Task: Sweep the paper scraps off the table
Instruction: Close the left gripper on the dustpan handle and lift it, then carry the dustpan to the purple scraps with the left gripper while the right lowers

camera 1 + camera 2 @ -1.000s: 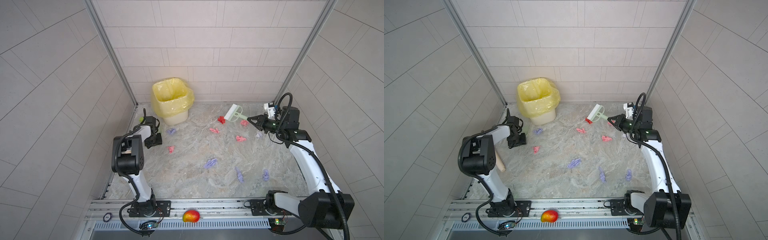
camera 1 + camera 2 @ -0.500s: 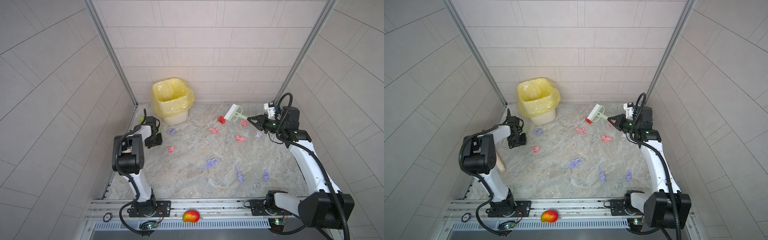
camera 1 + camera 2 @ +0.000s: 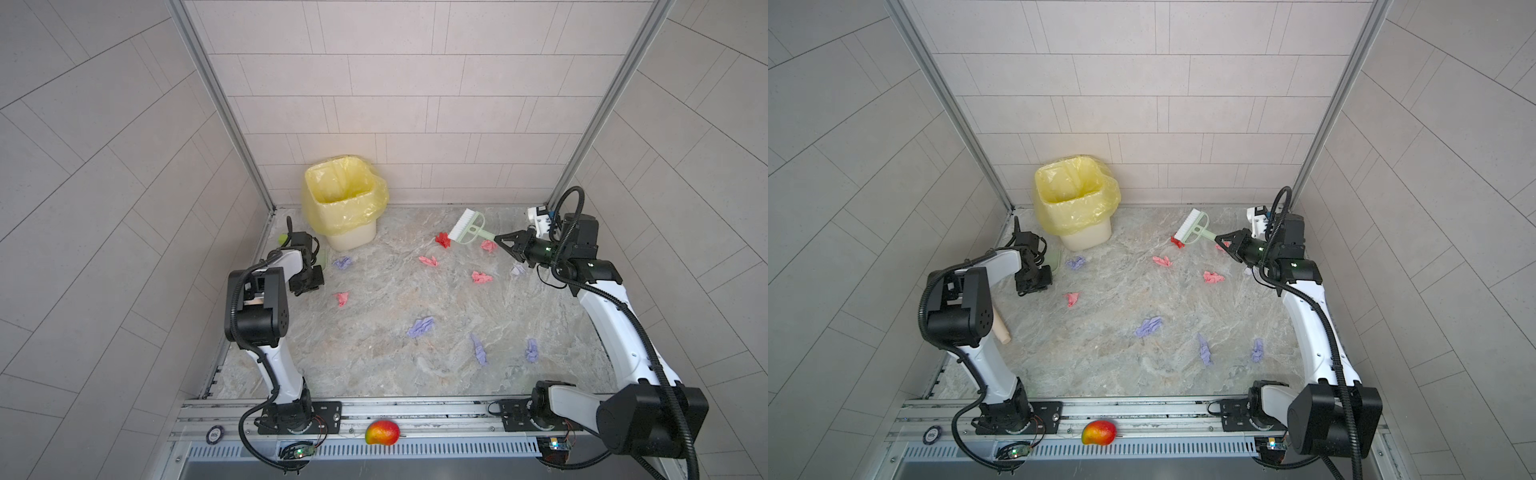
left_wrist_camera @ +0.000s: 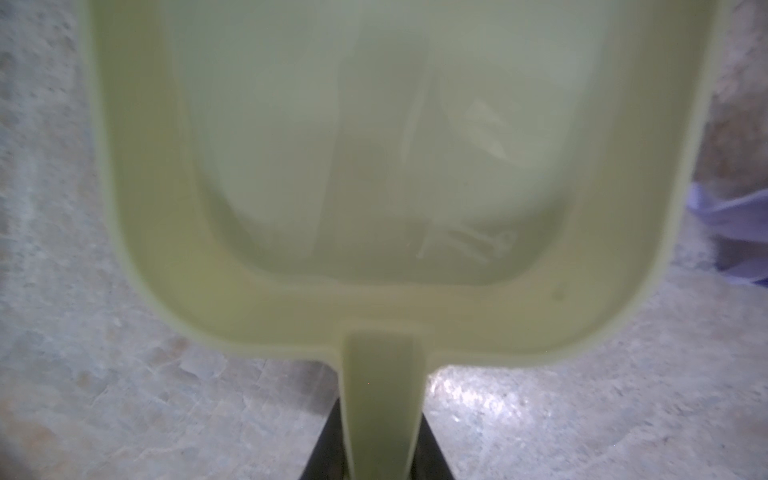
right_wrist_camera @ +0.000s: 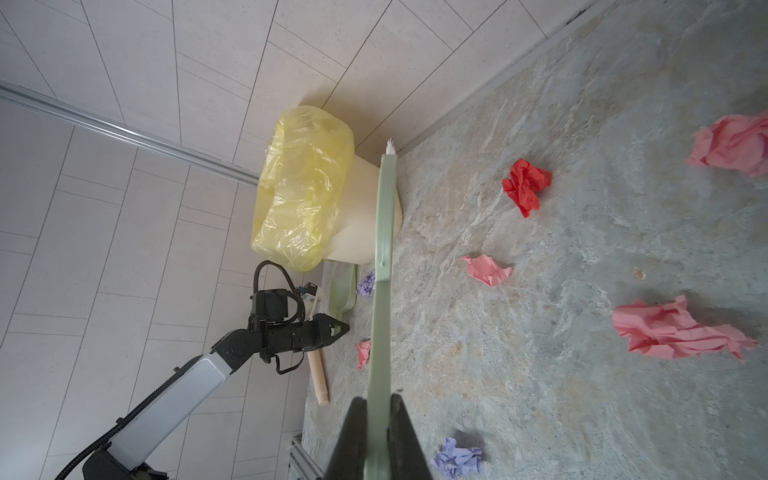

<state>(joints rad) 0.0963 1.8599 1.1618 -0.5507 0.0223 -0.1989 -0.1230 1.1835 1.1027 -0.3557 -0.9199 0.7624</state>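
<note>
the paper scraps (image 3: pixel 421 327), pink, red and lavender, lie scattered across the marbled surface (image 3: pixel 374 365). our right hand (image 3: pixel 498 240) is clamped on the green brush (image 3: pixel 467 226), its bristles near a red scrap. our left hand (image 4: pixel 382 449) straddles the dustpan (image 4: pixel 374 166) handle; we cannot tell whether it grips.

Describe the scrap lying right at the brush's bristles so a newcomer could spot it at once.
Start at the yellow-lined bin against the back wall and look right along the table to the pale green brush held by the right gripper. At its bristle end lies the red scrap, the only bright red wad; the nearby pink scraps are paler.
</note>
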